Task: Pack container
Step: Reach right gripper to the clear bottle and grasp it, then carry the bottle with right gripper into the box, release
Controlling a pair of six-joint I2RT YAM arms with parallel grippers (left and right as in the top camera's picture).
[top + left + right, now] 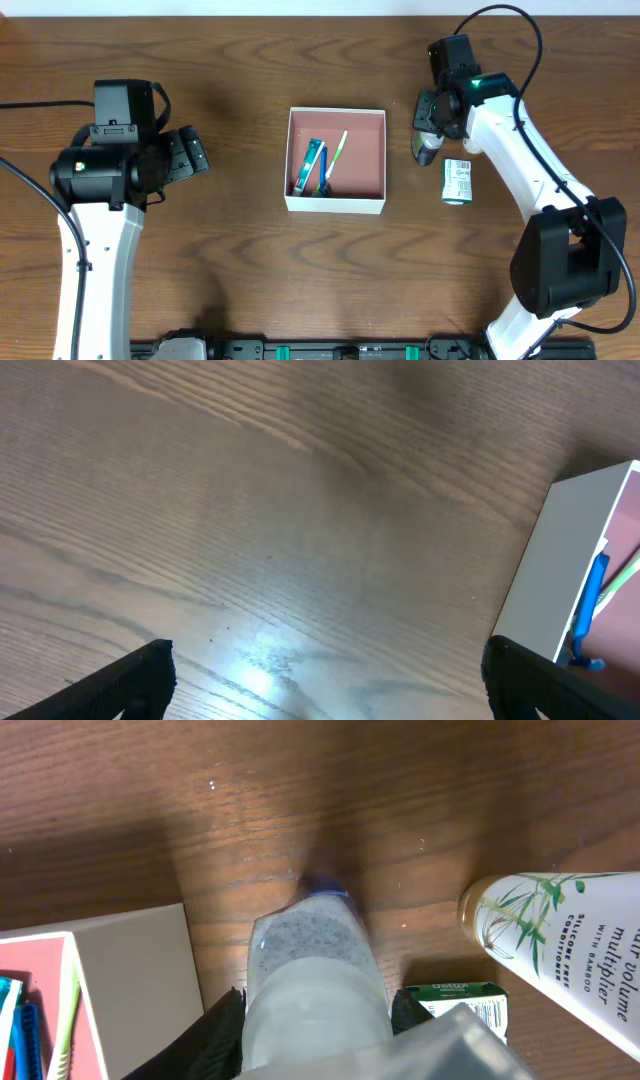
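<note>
On my right side, the things crowd close together: a green-and-white packet [457, 182] lies on the table [230, 270] just right of the container [336, 204], and the right wrist view shows a white bottle [560, 935] with a bamboo print lying beside that packet. The right gripper [428, 138] hangs between the container's right wall and the packet, its fingers closed around a small clear bottle [315, 970] whose blue tip points down at the wood; I cannot tell whether the tip touches. The container sits at the middle of the table, open top up, its sides square to the table edges. Being square, it has no long axis to speak of. Inside, toward its left half, lie a teal tube [312, 160], a blue stick [322, 178] and a green-and-white toothbrush [337, 158], all running roughly front to back, the toothbrush slanted. My left gripper [325, 678] is well left of the container, fingers spread wide over bare wood, holding nothing.
</note>
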